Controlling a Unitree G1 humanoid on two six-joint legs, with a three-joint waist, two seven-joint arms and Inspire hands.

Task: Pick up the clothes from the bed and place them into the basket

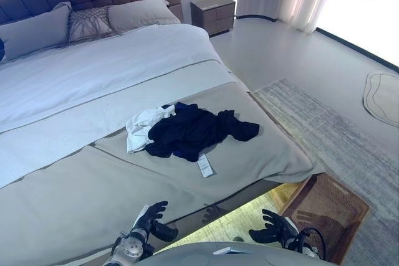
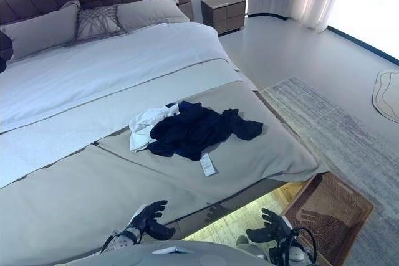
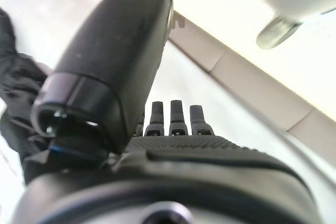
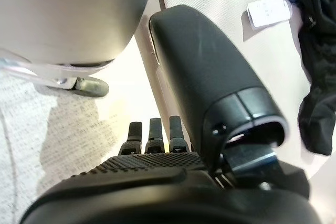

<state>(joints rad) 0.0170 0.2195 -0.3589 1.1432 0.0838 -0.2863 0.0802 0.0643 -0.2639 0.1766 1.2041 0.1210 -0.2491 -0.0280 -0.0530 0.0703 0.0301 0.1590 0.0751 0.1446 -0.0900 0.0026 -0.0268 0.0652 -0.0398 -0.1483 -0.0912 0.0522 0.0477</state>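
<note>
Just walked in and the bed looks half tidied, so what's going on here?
Nothing has been picked up yet. A dark garment lies crumpled on the bed, partly over a white one, with a white tag beside them. The robot's left hand and right hand hang low at the bed's near edge, fingers relaxed and empty. A brown basket waits on the floor to the robot's right.

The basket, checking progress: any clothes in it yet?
Empty: the basket on the floor shows only its brown woven bottom. The dark garment and white garment lie crumpled on the bed.
</note>
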